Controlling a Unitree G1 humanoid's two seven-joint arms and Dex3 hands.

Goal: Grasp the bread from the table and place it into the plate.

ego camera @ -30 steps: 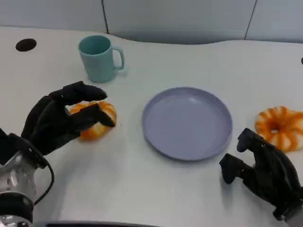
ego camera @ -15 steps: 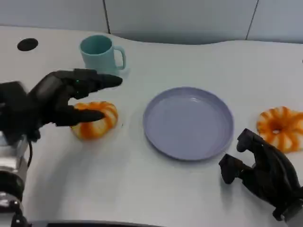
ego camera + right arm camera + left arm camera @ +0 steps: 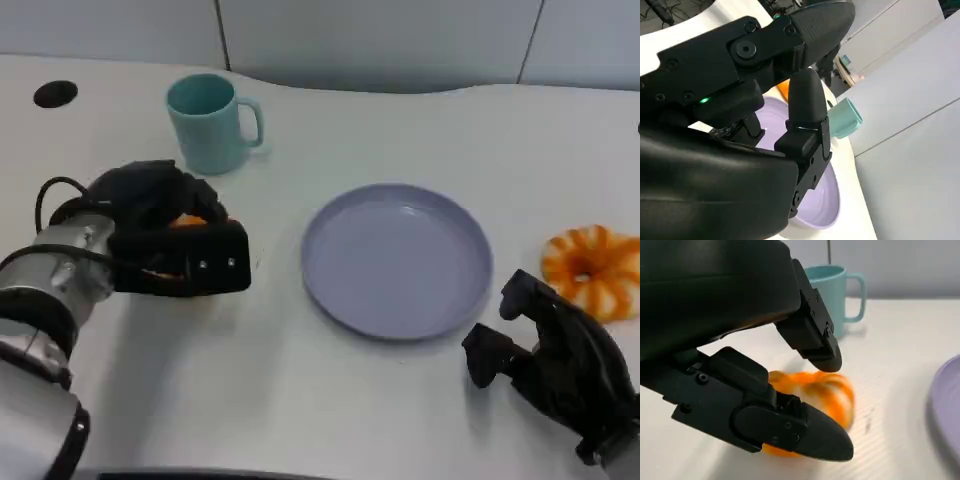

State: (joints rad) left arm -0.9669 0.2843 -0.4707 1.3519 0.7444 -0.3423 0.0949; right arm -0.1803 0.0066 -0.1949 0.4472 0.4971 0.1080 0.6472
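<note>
Right hand [image 3: 555, 365], at 5 o'clock on the table [image 3: 400, 130]: fingers curled inward, holding nothing, resting off the near rim of the plate [image 3: 397, 260]. A second bread [image 3: 592, 268] lies just beyond this hand at 3 o'clock, untouched.

Left hand [image 3: 165, 240], at 9 o'clock: lowered over the bread [image 3: 185, 221], of which only an orange sliver shows between the fingers in the head view. In the left wrist view the bread [image 3: 817, 395] lies on the table between an upper finger and a lower one, the fingers [image 3: 810, 335] bracketing it from either side; whether they press it yet cannot be told, the bread being blurred, though contact appears likely. The bread lies directly ahead of the palm, so the closing stroke is short. The plate sits at 3 o'clock from this hand, nearby.

Beyond, at 11 o'clock, stands the mug [image 3: 210, 122].
</note>
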